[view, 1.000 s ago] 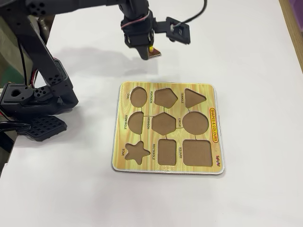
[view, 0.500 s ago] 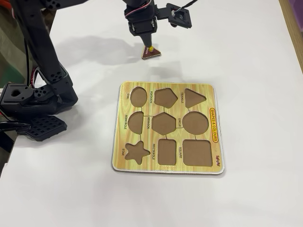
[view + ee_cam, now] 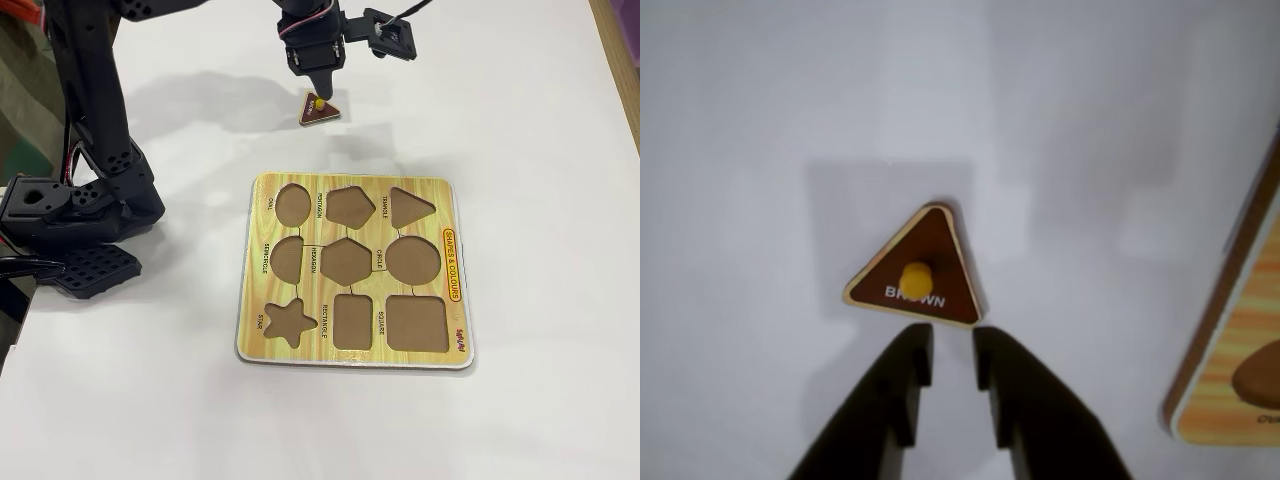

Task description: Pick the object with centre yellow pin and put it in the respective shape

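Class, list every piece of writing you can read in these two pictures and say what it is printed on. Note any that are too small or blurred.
"BROWN" – on the triangle piece, wrist view; the yellow knob covers the middle letters.
"SHAPES & COLOURS" – orange label at the right edge of the puzzle board, fixed view.
"STAR", "SQUARE", "CIRCLE", "TRIANGLE" – beside the board's cut-outs, barely legible.
The other cut-out labels and the logo at the board's lower right corner: too small to read.

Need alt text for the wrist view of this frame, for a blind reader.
A brown triangle piece with a yellow centre knob lies flat on the white table, just beyond the tool, whose two black fingers are slightly apart. A corner of the shape puzzle board shows at right.
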Controlling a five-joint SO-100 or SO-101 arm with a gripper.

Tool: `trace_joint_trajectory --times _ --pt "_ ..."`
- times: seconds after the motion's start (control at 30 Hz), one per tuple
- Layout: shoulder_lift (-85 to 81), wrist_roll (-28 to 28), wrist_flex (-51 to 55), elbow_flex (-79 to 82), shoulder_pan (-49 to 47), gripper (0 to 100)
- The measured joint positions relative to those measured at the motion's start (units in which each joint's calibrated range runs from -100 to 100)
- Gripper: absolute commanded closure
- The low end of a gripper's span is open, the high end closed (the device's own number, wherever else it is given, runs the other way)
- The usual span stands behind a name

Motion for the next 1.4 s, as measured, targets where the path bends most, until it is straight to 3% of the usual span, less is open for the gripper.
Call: trace_joint_trajectory --times 1.4 --pt "4.73 0.00 -5.91 -2.16 -3.09 94"
